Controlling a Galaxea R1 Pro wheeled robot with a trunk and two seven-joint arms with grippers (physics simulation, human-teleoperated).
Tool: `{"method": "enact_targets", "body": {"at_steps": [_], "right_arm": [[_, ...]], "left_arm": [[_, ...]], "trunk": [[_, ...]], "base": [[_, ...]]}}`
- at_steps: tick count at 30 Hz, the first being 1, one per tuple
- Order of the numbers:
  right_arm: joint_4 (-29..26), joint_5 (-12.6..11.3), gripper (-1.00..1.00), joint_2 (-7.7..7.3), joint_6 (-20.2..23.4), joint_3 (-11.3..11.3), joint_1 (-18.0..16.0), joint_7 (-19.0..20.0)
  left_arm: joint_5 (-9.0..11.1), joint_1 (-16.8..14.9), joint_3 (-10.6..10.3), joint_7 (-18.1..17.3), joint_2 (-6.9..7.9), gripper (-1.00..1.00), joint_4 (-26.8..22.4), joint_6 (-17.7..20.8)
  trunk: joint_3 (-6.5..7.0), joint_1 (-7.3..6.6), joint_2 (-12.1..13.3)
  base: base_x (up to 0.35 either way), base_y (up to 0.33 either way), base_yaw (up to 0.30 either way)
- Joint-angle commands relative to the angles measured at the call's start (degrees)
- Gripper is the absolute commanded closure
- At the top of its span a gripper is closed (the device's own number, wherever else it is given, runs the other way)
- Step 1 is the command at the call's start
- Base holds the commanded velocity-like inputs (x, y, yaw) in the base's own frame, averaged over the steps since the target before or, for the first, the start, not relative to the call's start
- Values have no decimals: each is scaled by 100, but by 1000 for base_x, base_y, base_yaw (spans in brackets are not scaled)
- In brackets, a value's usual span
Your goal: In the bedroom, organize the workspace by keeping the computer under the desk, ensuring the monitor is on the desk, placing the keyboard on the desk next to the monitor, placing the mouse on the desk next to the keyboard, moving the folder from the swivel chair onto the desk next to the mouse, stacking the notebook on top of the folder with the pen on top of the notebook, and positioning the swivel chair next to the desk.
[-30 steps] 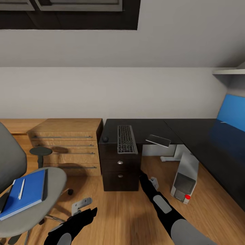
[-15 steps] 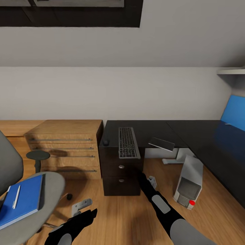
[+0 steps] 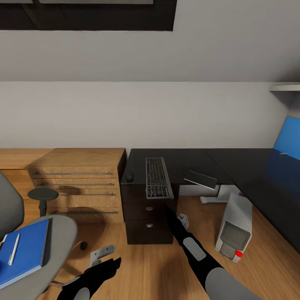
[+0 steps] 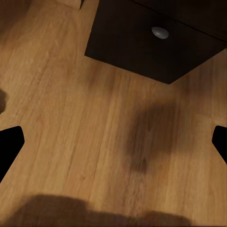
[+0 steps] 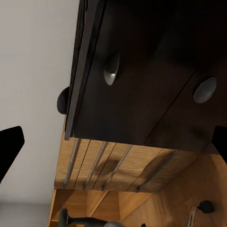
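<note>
Both my fingers sets spread wide, empty. Folder (image 3: 23, 249) on chair (image 3: 46, 246) seat, pen (image 3: 13, 249) on top. Folder looks light, stiff, flat: pinch at overhanging edge; pen may roll off.

A plain pale wall (image 3: 141, 112) is seen behind the furniture, with a dark-framed window (image 3: 87, 16) set in the sloping ceiling above it. The floor (image 3: 150, 266) is laid in warm wood planks. A light-wood chest of drawers (image 3: 77, 183) with bar handles is placed against the wall, and a blue wall panel (image 3: 288, 143) is mounted under a small white shelf (image 3: 285, 88).
</note>
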Motion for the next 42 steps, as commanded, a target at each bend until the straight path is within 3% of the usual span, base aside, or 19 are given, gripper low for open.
{"method": "enact_targets", "body": {"at_steps": [1,8,24,30,42], "right_arm": [[3,-62,-100,-2,10,20,-4,16],[2,-69,-100,0,16,20,-4,13],[2,-78,-100,-9,16,13,-4,12],[2,-89,-100,-9,16,12,-4,6],[2,-96,-100,-9,16,-4,-4,5]], "left_arm": [[55,-5,-34,60,5,-100,-6,1],[50,-5,-163,73,12,-100,4,-4],[50,-5,-170,52,21,-100,7,-5],[50,-5,-170,51,21,-100,7,-5],[50,-5,-170,48,21,-100,7,-5]], "trunk": [[-6,0,-3],[-6,0,-3],[-6,0,-3],[102,-132,238],[102,-132,238]], "base": [[24,2,0],[126,64,0],[87,32,0],[6,2,0],[55,0,0]]}}
